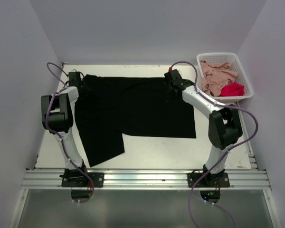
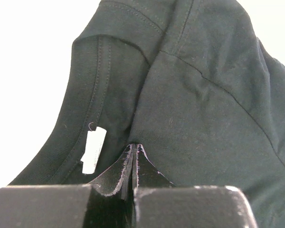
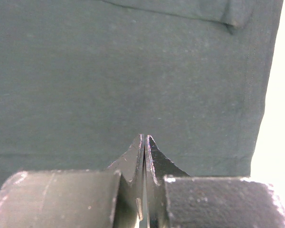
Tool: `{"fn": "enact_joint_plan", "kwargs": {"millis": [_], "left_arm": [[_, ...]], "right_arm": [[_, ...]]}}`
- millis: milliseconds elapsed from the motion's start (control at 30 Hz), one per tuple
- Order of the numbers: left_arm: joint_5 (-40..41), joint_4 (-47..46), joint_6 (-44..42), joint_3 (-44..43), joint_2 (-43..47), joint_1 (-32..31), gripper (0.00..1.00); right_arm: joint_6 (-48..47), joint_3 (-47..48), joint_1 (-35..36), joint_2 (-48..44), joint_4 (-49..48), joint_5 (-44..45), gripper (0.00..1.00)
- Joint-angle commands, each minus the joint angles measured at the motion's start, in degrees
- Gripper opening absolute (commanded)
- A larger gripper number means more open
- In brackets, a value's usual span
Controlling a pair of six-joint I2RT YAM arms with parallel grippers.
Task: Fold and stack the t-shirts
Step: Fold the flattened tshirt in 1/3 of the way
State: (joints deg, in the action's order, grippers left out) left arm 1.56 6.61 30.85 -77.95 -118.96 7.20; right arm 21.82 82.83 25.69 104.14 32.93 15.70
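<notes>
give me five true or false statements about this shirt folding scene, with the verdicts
1. The black t-shirt lies partly folded on the table. True.
2. The white basket sits at the table's far left corner. False: it sits at the far right corner.
3. The jaws of the left gripper and the right gripper are closed. True.
4. The red t-shirt lies on the table. False: it is in the basket, next to the pink t-shirt.
5. A white label shows at the black t-shirt's collar. True.
</notes>
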Motion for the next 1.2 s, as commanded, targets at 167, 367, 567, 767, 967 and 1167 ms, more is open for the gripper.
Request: {"fn": "enact_joint_plan", "kwargs": {"millis": [167, 367, 567, 767, 967, 1167], "left_arm": [[0.8, 1.7, 0.3, 4.8, 5.2, 2.7, 0.0], [0.0, 0.7, -0.3, 8.3, 16.6, 2.6, 0.0], [-9.6, -3.4, -0.8, 8.7, 18.5, 2.0, 0.0], [-17.4, -7.7, -1.8, 6.6, 10.1, 0.1, 0.0], [-20.7, -10.1, -1.8, 5.5, 3.4, -1.2, 0.0], [-19.2, -10.6, -1.4, 5.4, 1.4, -1.2, 0.0]], "right_arm": [[-0.2, 7.7, -2.9, 8.3, -0.5, -1.9, 0.0], [0.5, 14.0, -6.5, 15.1, -0.4, -3.0, 0.0], [2.3, 18.8, -8.4, 19.3, 1.1, -0.5, 0.19], [2.8, 19.9, -9.3, 19.8, 1.4, 1.8, 0.4], [3.8, 18.7, -10.0, 17.9, 1.4, 6.3, 0.38], [6.5, 17.5, -10.9, 16.5, 1.5, 11.5, 0.38]]}}
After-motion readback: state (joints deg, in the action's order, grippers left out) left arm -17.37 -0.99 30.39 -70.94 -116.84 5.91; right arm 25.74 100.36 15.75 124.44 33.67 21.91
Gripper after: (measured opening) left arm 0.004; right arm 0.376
